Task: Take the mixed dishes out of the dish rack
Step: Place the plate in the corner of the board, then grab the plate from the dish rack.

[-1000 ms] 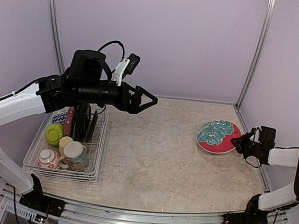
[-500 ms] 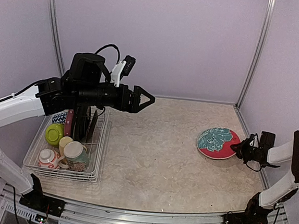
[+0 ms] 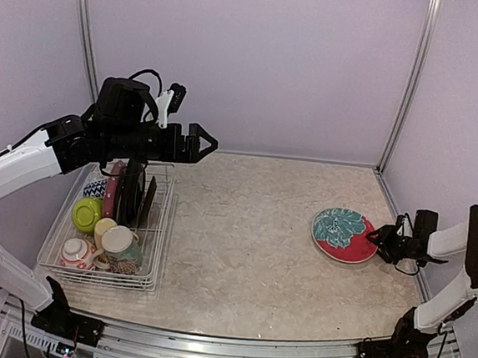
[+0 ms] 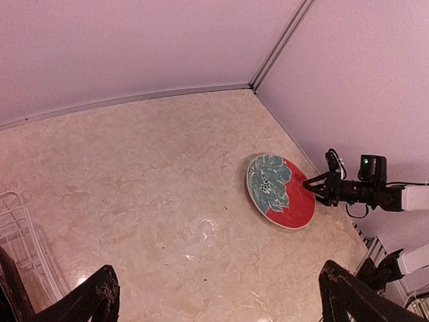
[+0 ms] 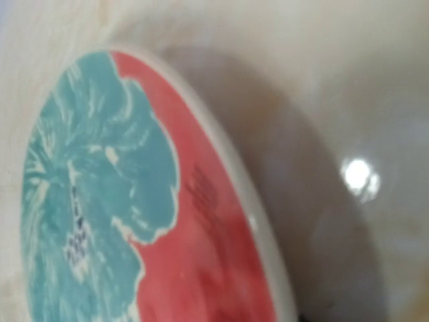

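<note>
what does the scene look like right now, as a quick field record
floral plate: on the table at the right, outside the rack
right gripper: at the floral plate's right rim; grip unclear
left gripper: open, empty, raised above the far end of the dish rack
in rack: upright plates, lime-green bowl, mugs
</note>
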Motion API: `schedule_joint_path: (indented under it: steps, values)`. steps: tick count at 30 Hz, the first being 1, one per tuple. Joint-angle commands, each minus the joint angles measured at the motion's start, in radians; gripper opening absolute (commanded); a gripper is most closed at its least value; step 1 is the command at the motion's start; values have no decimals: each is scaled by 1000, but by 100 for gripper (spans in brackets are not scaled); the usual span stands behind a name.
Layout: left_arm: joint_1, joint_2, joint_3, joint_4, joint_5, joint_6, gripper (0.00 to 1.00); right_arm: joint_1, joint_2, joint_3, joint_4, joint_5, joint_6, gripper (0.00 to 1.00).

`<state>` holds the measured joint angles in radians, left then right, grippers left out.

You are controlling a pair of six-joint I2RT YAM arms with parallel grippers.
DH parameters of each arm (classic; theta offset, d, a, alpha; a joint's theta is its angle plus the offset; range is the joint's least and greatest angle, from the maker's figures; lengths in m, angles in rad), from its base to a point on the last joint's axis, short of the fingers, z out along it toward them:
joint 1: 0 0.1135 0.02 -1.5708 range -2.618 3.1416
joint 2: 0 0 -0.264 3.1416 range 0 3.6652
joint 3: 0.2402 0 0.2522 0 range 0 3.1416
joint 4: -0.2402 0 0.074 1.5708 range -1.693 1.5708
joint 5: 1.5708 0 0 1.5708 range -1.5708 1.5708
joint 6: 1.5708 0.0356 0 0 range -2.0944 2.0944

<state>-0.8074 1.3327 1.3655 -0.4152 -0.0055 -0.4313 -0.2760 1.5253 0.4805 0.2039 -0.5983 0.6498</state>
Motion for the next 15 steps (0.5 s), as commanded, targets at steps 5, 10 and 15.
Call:
schedule_joint_path:
  steps: [5, 10, 15]
  values:
    - [170, -88, -25, -185, -41, -74, 99, -10, -176, 38, -281, 221, -143, 76]
    - [286, -140, -41, -293, -83, -105, 99, -6, -305, 82, -386, 269, -179, 84]
    - [370, -157, -49, -383, -94, -153, 96, 67, -353, 158, -447, 290, -184, 84]
